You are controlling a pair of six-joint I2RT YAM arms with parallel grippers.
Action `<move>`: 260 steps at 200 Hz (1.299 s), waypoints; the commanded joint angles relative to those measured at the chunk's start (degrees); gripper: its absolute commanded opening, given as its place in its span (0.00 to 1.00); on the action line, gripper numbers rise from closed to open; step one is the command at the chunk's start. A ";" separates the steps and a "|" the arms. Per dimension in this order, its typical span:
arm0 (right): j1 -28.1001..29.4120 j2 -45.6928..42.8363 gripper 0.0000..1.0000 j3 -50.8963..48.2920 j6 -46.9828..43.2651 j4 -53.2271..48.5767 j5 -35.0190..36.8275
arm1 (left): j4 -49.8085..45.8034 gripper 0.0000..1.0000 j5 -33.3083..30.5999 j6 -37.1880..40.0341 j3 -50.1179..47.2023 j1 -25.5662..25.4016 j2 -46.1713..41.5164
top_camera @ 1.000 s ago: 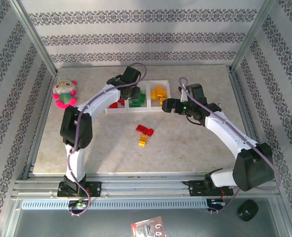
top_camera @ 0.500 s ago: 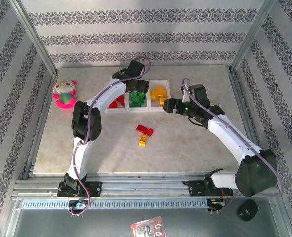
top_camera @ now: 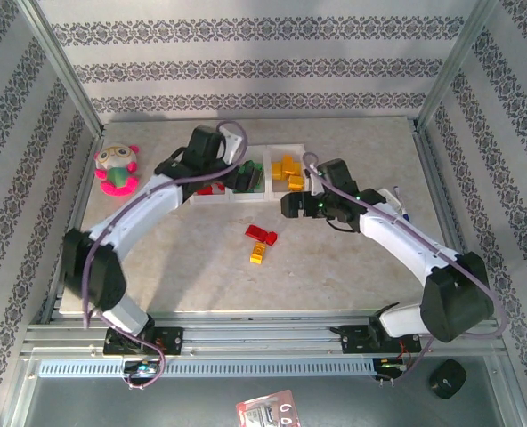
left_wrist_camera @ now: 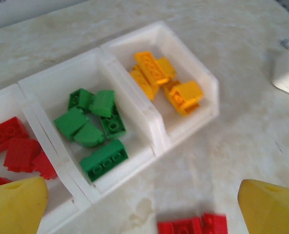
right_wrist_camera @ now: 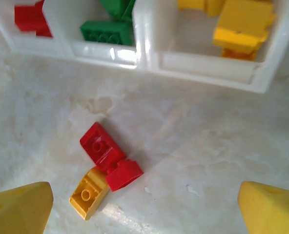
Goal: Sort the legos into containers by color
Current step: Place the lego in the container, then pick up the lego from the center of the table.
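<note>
Legos lie mostly sorted in the white tray [left_wrist_camera: 152,122]: red ones [left_wrist_camera: 17,146] in the left compartment, green ones [left_wrist_camera: 93,129] in the middle and yellow-orange ones [left_wrist_camera: 164,80] in the right. Three more lie loose on the counter [right_wrist_camera: 208,146] near the tray's front wall. These are two red bricks [right_wrist_camera: 108,158] touching each other and a yellow-orange brick [right_wrist_camera: 88,192] touching them on the near side. The left gripper [left_wrist_camera: 143,207] hovers over the tray's near edge by the red and green compartments, its fingers spread wide with nothing between them. The right gripper [right_wrist_camera: 144,204] hangs above the counter close to the loose bricks, in front of the tray; it too is released and empty. A pink-and-green plush toy [top_camera: 117,169] sits at the counter's left side, well apart from the tray.
</note>
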 commanded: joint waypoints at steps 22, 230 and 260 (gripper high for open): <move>4.03 6.27 0.91 4.61 -6.01 -6.11 0.99 | 5.20 0.99 5.43 8.08 -16.87 0.60 -15.32; 10.56 29.54 0.39 19.33 -13.85 -14.53 6.13 | 14.46 0.99 3.39 1.83 -38.27 0.59 -34.40; 10.56 28.10 0.39 18.83 -12.00 -14.29 6.95 | 16.69 0.99 3.17 2.15 -39.44 0.66 -34.37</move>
